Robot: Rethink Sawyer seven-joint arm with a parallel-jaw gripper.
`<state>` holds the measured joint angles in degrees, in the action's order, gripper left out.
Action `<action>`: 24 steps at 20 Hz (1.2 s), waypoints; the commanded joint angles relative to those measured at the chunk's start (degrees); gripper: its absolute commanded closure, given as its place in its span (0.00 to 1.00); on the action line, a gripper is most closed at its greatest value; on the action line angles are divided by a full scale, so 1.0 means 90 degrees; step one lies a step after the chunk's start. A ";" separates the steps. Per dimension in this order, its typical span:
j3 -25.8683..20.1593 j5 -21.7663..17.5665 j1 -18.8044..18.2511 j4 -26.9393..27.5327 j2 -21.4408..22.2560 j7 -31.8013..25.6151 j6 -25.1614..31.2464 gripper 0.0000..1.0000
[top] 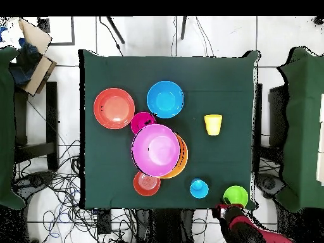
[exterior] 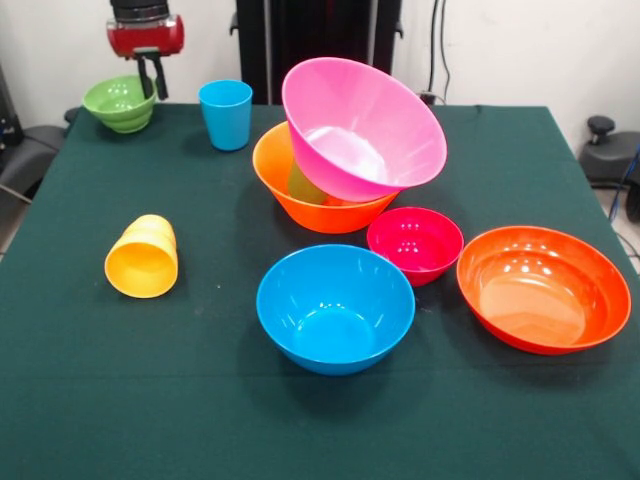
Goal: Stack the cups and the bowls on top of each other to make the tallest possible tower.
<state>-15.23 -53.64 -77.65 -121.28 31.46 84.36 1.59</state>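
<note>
Gripper (exterior: 152,78): hanging over the green bowl (exterior: 120,102) at the surface's (exterior: 80,400) robot-side corner; fingers close together, whether clenched I cannot tell. Tower so far: pink bowl (exterior: 365,125) sitting tilted in the orange bowl (exterior: 290,185), mid-surface. Blue cup (exterior: 226,113) standing near the green bowl; yellow cup (exterior: 143,257) lying on its side. Advice: be pinching the green bowl's rim squarely, lifting straight up.
</note>
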 commanded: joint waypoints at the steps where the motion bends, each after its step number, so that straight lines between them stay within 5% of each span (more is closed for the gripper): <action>1: -0.0603 0.0560 -0.0010 -0.0296 0.1092 0.0405 0.0718 1.00; 4: -0.0993 0.1396 -0.0435 -0.1270 0.2388 0.0062 0.1417 1.00; 10: -0.1527 0.2594 -0.0856 -0.1968 0.3784 -0.0808 0.2315 1.00; 24: -0.1983 0.3460 -0.0927 -0.2393 0.4859 -0.1012 0.2849 1.00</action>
<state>-26.19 -26.04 -87.70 -137.69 70.01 84.38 21.64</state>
